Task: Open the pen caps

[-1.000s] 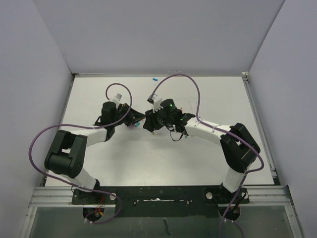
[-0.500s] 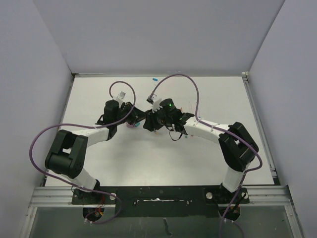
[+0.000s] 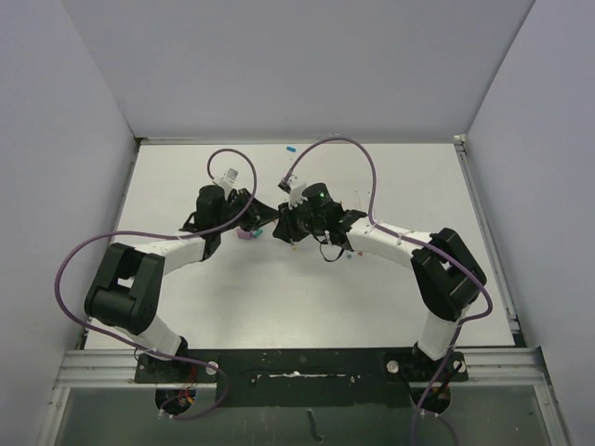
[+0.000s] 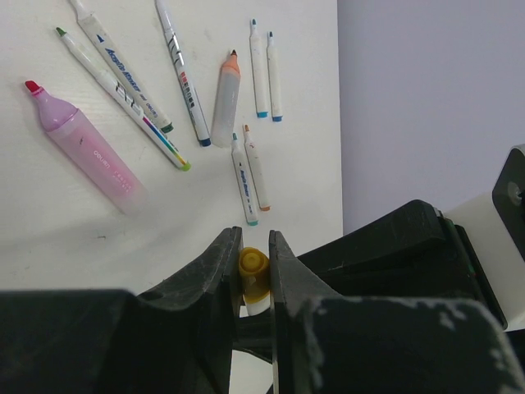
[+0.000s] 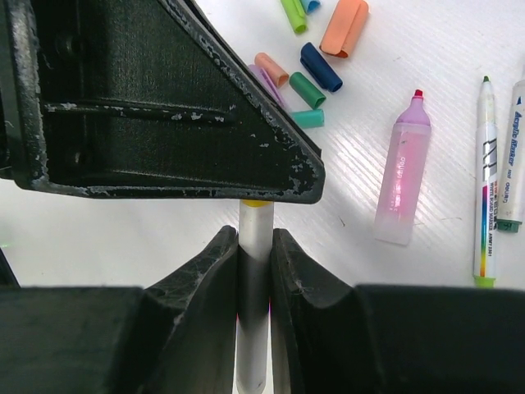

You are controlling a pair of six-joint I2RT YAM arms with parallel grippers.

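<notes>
My left gripper is shut on a yellow pen cap, which sits on the end of a thin white pen. My right gripper is shut on that pen's white barrel, whose yellow end disappears behind the left gripper's black body. In the top view the two grippers meet tip to tip at mid-table, left and right. Several loose caps lie on the table, among them orange, dark blue and green.
A lilac-pink highlighter lies uncapped to the right of the loose caps, with white pens beyond it. The left wrist view shows the same highlighter, a salmon highlighter and several thin white pens toward the right-hand wall.
My left wrist has edged toward the right gripper, so the two grippers now stand closer together. The arms have otherwise hardly moved.
</notes>
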